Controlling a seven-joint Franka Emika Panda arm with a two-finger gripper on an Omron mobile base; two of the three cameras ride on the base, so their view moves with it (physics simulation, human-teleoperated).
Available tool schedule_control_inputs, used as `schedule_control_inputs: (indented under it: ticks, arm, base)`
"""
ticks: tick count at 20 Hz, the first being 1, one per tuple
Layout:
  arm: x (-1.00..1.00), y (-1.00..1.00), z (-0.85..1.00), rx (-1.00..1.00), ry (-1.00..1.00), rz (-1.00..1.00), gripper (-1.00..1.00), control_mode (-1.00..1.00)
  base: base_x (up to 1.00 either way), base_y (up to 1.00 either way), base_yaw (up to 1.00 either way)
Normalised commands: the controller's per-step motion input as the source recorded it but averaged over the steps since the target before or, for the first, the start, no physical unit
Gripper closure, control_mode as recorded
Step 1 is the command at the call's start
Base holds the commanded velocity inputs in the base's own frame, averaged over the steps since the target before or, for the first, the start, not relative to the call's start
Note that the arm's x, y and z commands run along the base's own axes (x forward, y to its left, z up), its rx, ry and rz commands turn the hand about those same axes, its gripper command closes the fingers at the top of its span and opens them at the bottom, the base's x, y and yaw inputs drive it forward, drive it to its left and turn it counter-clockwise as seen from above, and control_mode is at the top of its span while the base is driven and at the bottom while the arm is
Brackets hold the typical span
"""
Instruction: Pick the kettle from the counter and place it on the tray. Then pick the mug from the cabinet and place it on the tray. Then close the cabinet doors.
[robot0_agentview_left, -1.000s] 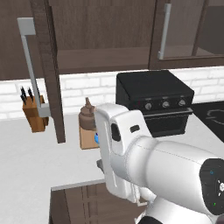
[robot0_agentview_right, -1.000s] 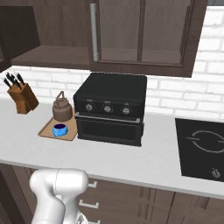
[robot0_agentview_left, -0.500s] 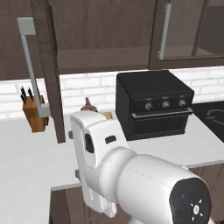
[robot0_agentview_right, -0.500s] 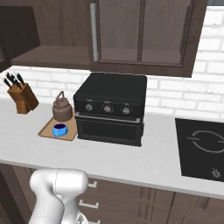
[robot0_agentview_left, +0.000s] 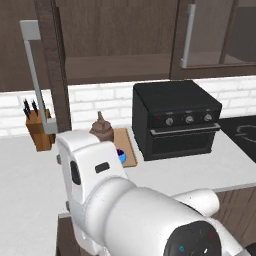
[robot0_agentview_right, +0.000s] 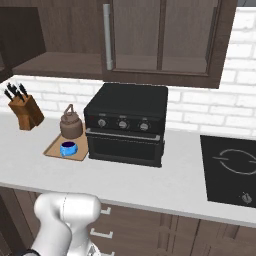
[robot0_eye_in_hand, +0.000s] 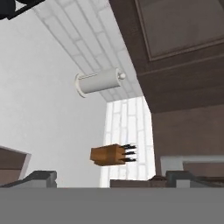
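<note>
Knife block (robot0_agentview_right: 24, 111) stands at the far left of the worktop (robot0_agentview_right: 150, 182), close to the back wall, its dark handles sticking up. Right of it lies the tray (robot0_agentview_right: 54, 149), set against the left side of the black oven (robot0_agentview_right: 127, 122). The kettle (robot0_agentview_right: 71, 123) sits on the tray's back half and the blue mug (robot0_agentview_right: 68, 148) on its front half, just before the kettle; whether the two touch cannot be told. Above, the cabinet (robot0_agentview_right: 60, 35) is open on its left part, its shelf bare wood. One door (robot0_agentview_left: 52, 60) swings out toward the camera in the left base view, its grey bar handle (robot0_agentview_left: 34, 75) running down in front of the knife block. The next door (robot0_agentview_right: 165, 35) is flat against the cabinet, with a grey handle (robot0_agentview_right: 107, 36) at its left edge. At the right end of the worktop a black hob (robot0_agentview_right: 231, 170) is let into the surface. In the hand view the tool (robot0_eye_in_hand: 105, 179) shows two grey fingertips (robot0_eye_in_hand: 39, 178) well apart with nothing between them, turned toward the side wall, the knife block and a paper roll (robot0_eye_in_hand: 98, 81).
</note>
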Motion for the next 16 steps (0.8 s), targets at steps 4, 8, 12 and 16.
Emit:
schedule_control_inputs:
  ticks: [4,8,12,16]
  arm:
    - [-0.05,0.41,0.03,0.0,0.0,0.0,-1.0,-1.0]
    - [0.06,0.44,0.02,0.0,-0.01,0.0,-1.0,-1.0]
    - [0.1,0.4,0.0,0.0,-0.03,0.0,-1.0,-1.0]
    - [0.19,0.25,0.0,0.0,-0.09,-0.02,-1.0,-1.0]
  base:
    - [0.0,0.0,0.0]
    - [0.0,0.0,0.0]
    - [0.0,0.0,0.0]
    - [0.0,0.0,0.0]
